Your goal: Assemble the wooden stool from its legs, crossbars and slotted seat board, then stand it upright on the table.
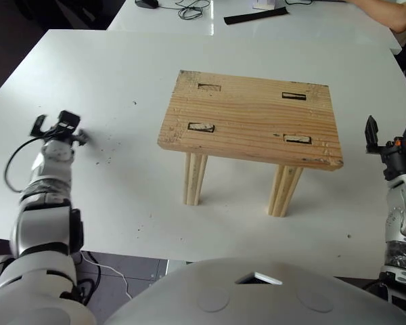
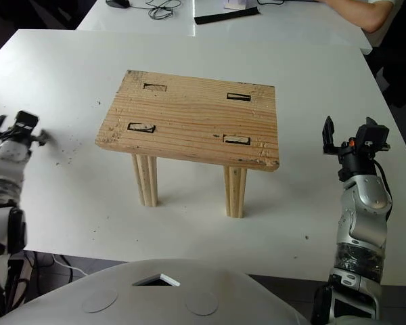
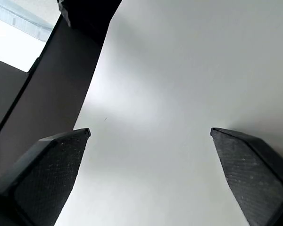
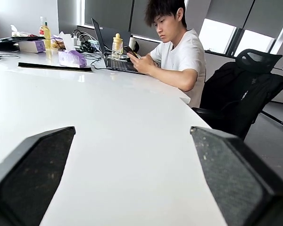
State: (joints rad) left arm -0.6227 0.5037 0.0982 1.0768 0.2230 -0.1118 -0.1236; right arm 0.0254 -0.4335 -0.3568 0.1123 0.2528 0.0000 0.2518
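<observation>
The wooden stool (image 1: 250,118) stands upright in the middle of the white table (image 1: 108,74), its slotted seat board on top and pale legs (image 1: 194,179) under it. Tenon ends fill the seat's slots. My left gripper (image 1: 57,126) hangs over the table's left side, well clear of the stool, open and holding nothing. Over the right edge, my right gripper (image 2: 352,139) is also open and holds nothing. In the left wrist view the black fingertips (image 3: 52,165) are spread wide above bare tabletop; the right wrist view likewise has wide-set fingertips (image 4: 231,179).
Fine wood crumbs (image 1: 105,152) lie on the table between my left gripper and the stool. A second white table (image 1: 257,20) behind carries cables and a black bar (image 1: 255,16). A black office chair (image 4: 247,92) stands off to the right.
</observation>
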